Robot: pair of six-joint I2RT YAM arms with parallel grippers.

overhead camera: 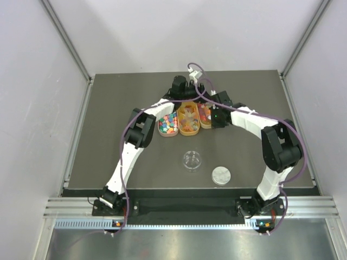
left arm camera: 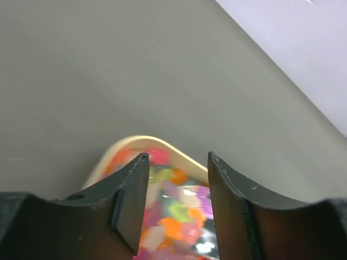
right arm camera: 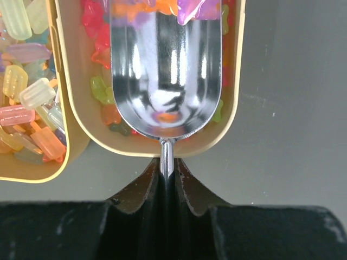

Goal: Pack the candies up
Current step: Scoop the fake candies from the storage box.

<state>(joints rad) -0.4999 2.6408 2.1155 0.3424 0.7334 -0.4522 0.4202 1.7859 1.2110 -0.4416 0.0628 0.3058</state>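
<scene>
Standing beside the rig, I see three oval trays (overhead camera: 188, 131) set side by side at the far middle of the dark surface (overhead camera: 108, 141). That is where the candies (overhead camera: 168, 124) lie: multicoloured cubes in the left one, pale yellow-orange pieces in the middle one, red-orange ones in the right one. The right pincer (right arm camera: 168, 162) is clenched on the thin handle of a metal scoop (right arm camera: 162, 65). Its shiny bowl lies inside the right tray, with its front end among orange and purple sweets. The left pincer (left arm camera: 178, 158) hangs released above the far end of a tray of bright sweets, its two fingers apart with nothing between them; which tray it is I cannot tell for sure. Nearer the arms, apart from the trays, a small clear jar (overhead camera: 192, 160) stands open, with its silver lid (overhead camera: 220, 174) lying just beside it on the right.
</scene>
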